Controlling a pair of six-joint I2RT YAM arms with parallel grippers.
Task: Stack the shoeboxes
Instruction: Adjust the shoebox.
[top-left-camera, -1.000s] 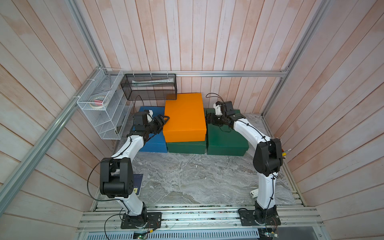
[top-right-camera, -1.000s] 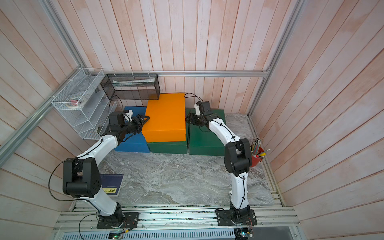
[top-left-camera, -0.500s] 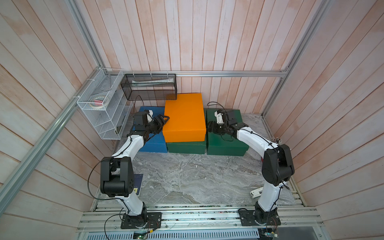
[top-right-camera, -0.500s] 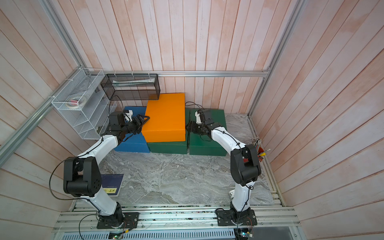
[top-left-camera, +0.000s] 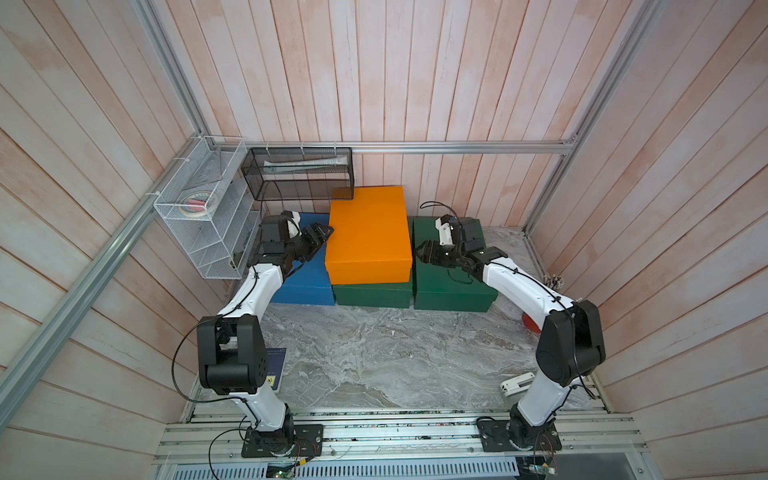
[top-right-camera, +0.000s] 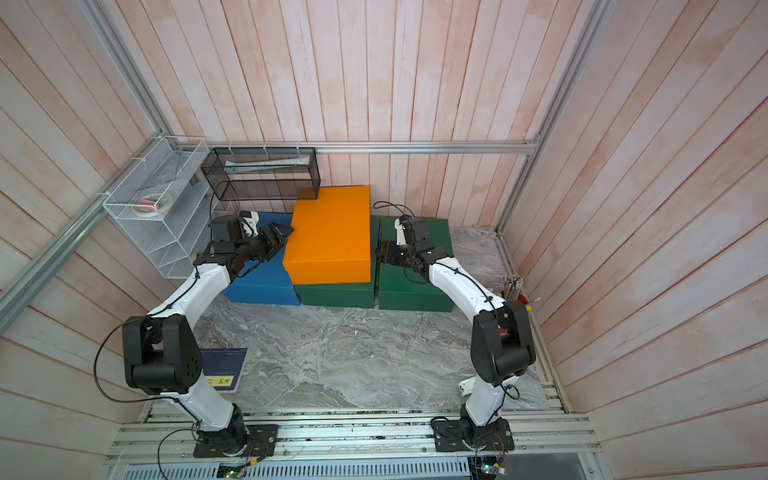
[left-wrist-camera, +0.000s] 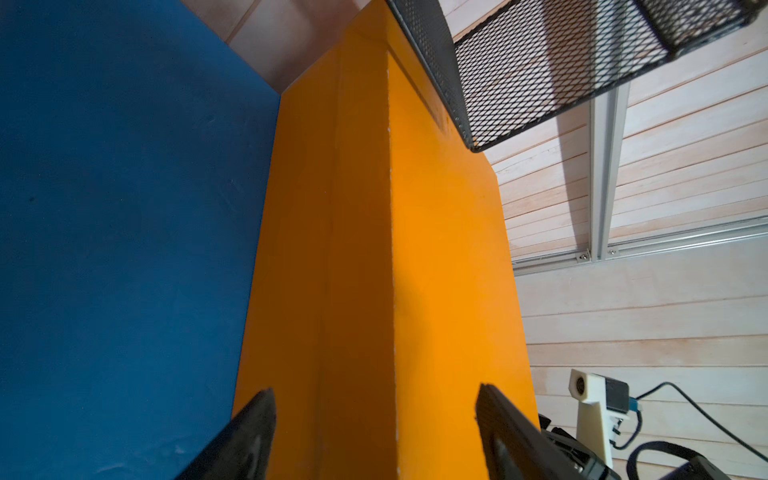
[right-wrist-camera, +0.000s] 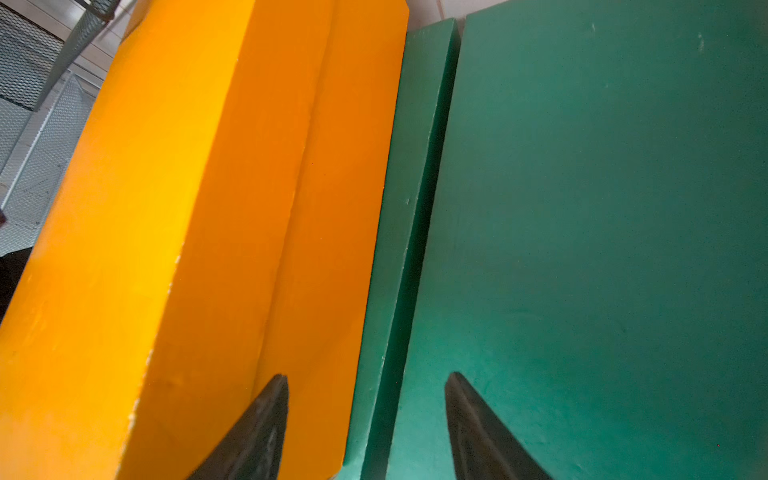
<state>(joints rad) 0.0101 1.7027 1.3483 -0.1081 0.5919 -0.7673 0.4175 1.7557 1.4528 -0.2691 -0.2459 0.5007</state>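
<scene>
Top views: one orange box (top-left-camera: 368, 228), one blue box (top-left-camera: 313, 276), two green boxes (top-left-camera: 374, 294) (top-left-camera: 451, 293).
Long axes run twelve to six; left gripper (top-left-camera: 322, 235), right gripper (top-left-camera: 420, 254) gape empty.

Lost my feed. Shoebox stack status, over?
Left end effector open beside orange box; right end effector open opposite. Orange box atop green box. Mesh basket overhangs its rear corner.

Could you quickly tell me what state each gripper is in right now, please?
Left gripper: open, holding nothing, beside the orange box.
Right gripper: open, holding nothing.
</scene>
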